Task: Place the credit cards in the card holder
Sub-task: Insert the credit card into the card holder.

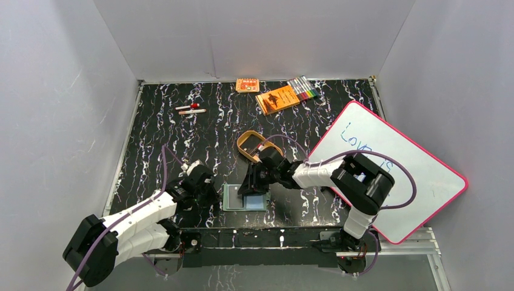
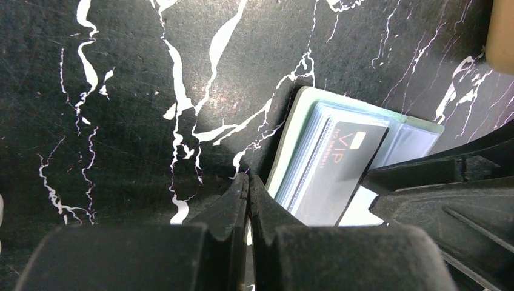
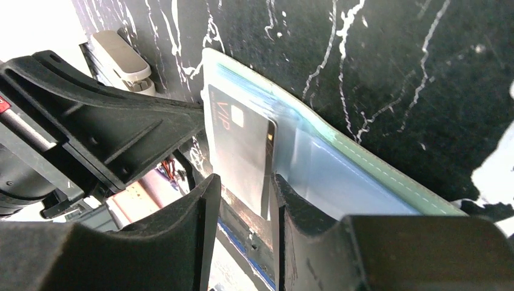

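The sage-green card holder (image 1: 232, 197) lies open near the table's front edge, its pale blue pockets (image 3: 315, 167) facing up. One dark credit card (image 3: 238, 142), printed VIP (image 2: 339, 163), sits partway in a pocket and leans up out of it. My right gripper (image 3: 242, 182) is open, its jaws apart on either side of the card's free end, with a gap on the left side. At the holder's left edge (image 2: 295, 130), my left gripper (image 2: 248, 180) is shut, with nothing visible between its tips. No other credit card is in view.
A tan oval tray (image 1: 257, 145) lies just behind the holder. A pink-rimmed whiteboard (image 1: 394, 176) leans at the right. An orange booklet (image 1: 277, 99), markers (image 1: 303, 89), a small orange box (image 1: 247, 85) and pens (image 1: 191, 110) lie along the back.
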Robot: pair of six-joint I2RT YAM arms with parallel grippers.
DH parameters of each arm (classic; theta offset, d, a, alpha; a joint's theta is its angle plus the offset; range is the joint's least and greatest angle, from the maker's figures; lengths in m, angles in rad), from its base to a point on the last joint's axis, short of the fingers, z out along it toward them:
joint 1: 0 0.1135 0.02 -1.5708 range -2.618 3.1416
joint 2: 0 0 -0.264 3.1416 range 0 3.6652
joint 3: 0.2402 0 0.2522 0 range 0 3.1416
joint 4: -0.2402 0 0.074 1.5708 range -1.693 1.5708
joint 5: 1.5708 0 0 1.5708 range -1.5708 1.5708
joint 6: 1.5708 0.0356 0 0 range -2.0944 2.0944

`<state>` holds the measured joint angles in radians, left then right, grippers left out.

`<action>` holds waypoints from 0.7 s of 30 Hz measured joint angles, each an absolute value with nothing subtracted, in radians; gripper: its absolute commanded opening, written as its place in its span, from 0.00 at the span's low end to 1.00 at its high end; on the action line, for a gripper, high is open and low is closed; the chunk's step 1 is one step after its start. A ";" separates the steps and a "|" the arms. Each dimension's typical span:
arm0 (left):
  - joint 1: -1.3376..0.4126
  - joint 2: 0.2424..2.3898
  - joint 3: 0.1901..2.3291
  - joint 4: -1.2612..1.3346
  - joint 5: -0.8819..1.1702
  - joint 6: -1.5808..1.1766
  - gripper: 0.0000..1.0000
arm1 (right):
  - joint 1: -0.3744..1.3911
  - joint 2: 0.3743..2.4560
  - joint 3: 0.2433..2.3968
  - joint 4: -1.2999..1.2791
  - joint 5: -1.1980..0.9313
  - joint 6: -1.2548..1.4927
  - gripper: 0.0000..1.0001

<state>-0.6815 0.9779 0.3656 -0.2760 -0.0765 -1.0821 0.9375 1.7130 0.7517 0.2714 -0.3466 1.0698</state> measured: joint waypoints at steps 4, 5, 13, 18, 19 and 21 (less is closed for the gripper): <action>-0.682 0.978 0.366 -0.276 -0.074 -1.082 0.00 | 0.937 1.703 0.814 0.182 -0.321 1.011 0.48; -0.682 0.976 0.366 -0.277 -0.075 -1.082 0.00 | 0.937 1.693 0.836 0.144 -0.307 0.987 0.50; -0.682 0.944 0.368 -0.328 -0.093 -1.078 0.00 | 0.939 1.512 1.012 -0.182 -0.118 0.776 0.60; -0.682 0.893 0.400 -0.382 -0.130 -1.076 0.00 | 0.942 1.396 1.013 -0.353 0.022 0.681 0.62; -0.682 0.884 0.409 -0.388 -0.140 -1.075 0.00 | 0.942 1.393 1.013 -0.387 0.032 0.669 0.63; -0.682 0.872 0.426 -0.395 -0.156 -1.074 0.00 | 0.947 1.400 1.012 -0.442 0.040 0.652 0.64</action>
